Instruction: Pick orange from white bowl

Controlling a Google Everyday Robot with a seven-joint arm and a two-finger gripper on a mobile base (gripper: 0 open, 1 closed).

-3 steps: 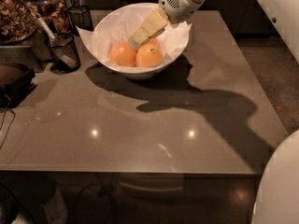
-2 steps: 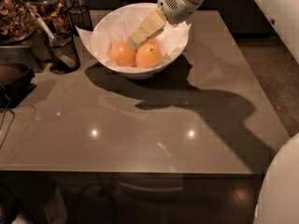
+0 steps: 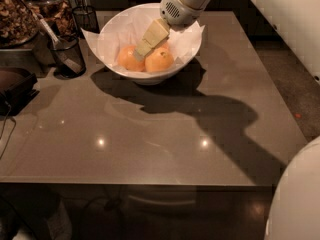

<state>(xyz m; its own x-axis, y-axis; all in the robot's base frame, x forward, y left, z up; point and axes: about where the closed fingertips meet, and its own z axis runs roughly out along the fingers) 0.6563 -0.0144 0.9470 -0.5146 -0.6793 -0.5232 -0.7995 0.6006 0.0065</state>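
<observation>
Orange (image 3: 161,60) sits in the white bowl (image 3: 150,77), touching a second orange (image 3: 128,58). The bowl is near the far edge of the surface (image 3: 175,134), left of middle. End effector (image 3: 139,54) dips into the bowl, tip at the seam between the fruits; cannot tell if it's apart or together. Best bet: centre over one orange, straddle its widest part, squeeze gently on the slick skin, lift straight up.

Dim, shadowy; jaws in bowl (image 3: 150,77)
</observation>
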